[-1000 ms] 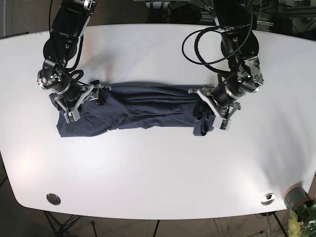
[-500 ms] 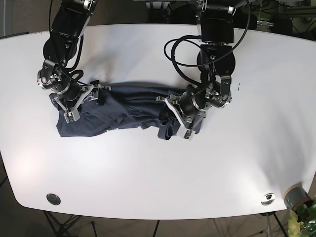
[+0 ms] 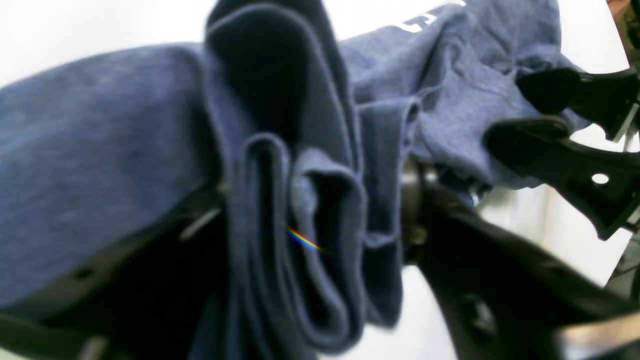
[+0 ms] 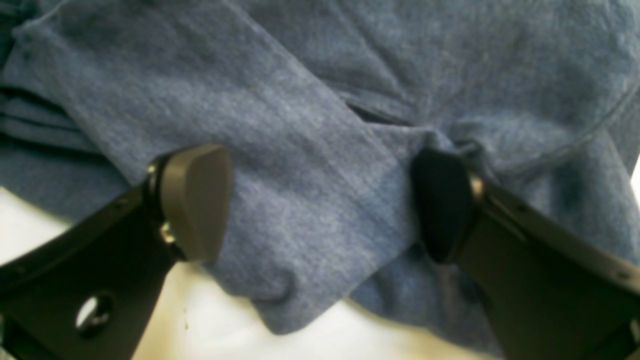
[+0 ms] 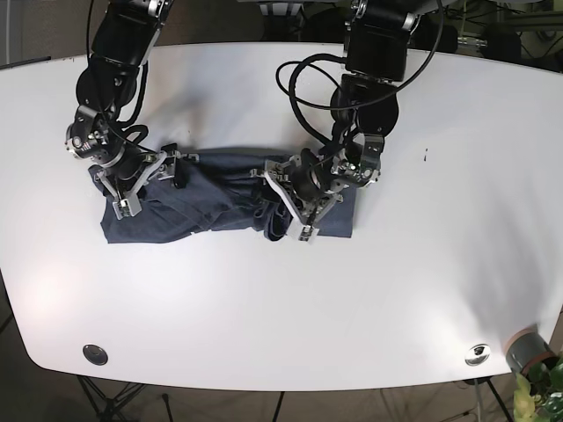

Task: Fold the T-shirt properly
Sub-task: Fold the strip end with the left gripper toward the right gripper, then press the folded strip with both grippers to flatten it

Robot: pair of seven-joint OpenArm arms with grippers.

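White table, T-shirt between fingers

table: white, glossy, with rounded corners; it fills most of the base view
round metal fittings: one set in the table near its front left corner, another near its front right corner
small dark mark: on the table top, right of centre
grey pot: just off the table's front right corner, partly cut by the frame edge
green plant: leaves at the bottom right corner, just beside the grey pot
stand legs: dark, thin, below the table's front edge
floor: dark, behind the table at top left
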